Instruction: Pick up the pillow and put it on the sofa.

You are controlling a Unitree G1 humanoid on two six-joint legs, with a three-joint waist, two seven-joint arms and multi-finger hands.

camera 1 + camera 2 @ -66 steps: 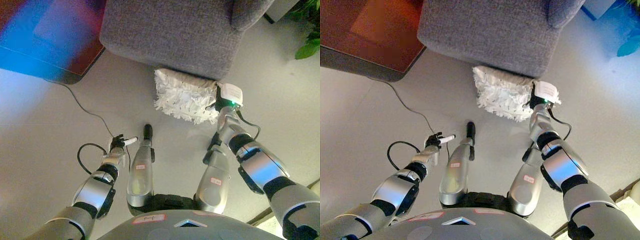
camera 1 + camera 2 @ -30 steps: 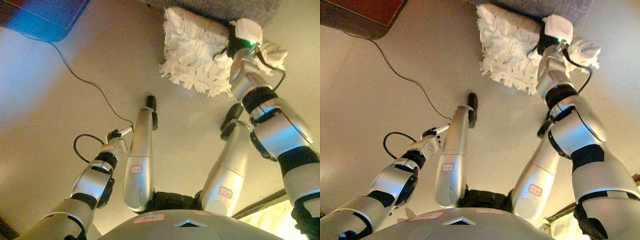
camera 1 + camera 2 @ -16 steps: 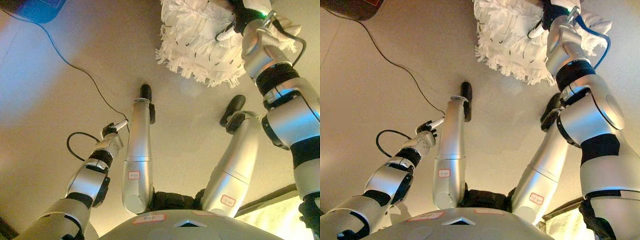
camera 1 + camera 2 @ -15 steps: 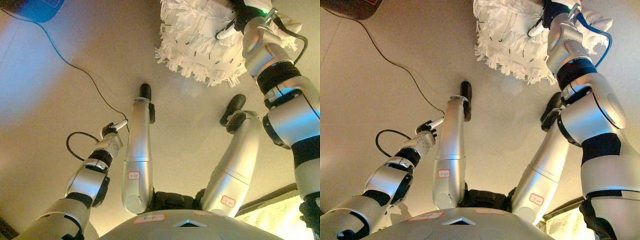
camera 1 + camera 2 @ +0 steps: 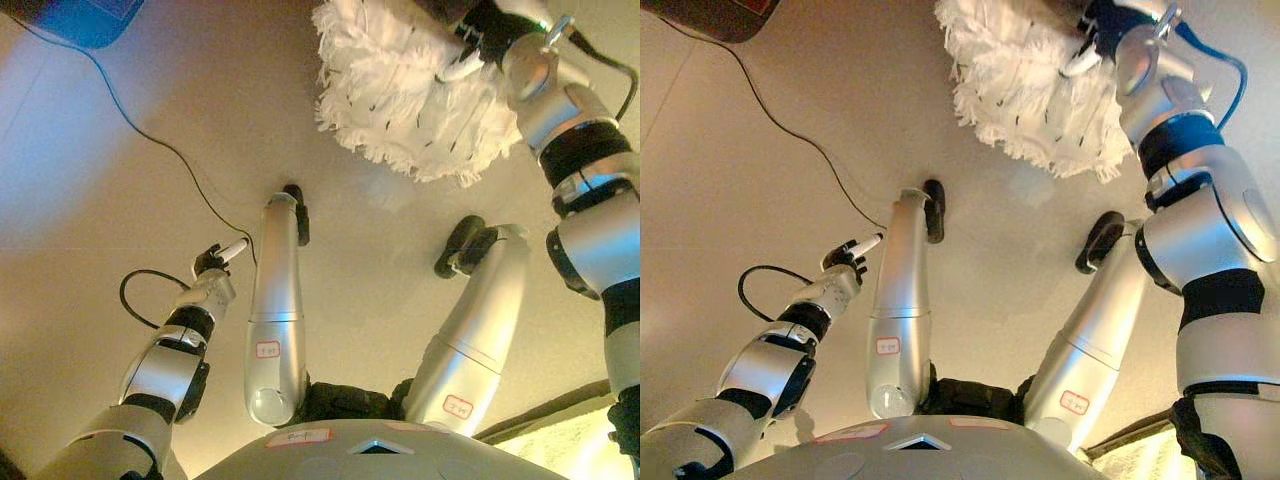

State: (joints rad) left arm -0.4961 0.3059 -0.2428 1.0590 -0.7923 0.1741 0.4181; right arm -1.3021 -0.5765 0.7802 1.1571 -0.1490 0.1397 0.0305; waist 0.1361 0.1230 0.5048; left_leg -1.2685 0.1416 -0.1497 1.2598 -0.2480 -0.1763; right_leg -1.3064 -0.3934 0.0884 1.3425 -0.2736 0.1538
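Observation:
The pillow [image 5: 400,95] is white and shaggy with a fringed edge. It rests on the pale floor at the top centre, also in the right eye view [image 5: 1025,75]. My right hand [image 5: 480,40] is at its upper right edge, fingers curled into the cover, just closing on it. My left hand [image 5: 212,268] hangs low on the left, far from the pillow, fingers loosely curled with one white tip sticking out, holding nothing. The sofa is out of view.
A thin black cord [image 5: 150,140] runs across the floor from the upper left. A dark piece of furniture [image 5: 710,15] shows at the top left corner. A light rug corner [image 5: 560,450] shows at the lower right.
My right hand has moved down and is closing on the pillow. The camera has tilted down, so the sofa has left the view. The left hand stays low.

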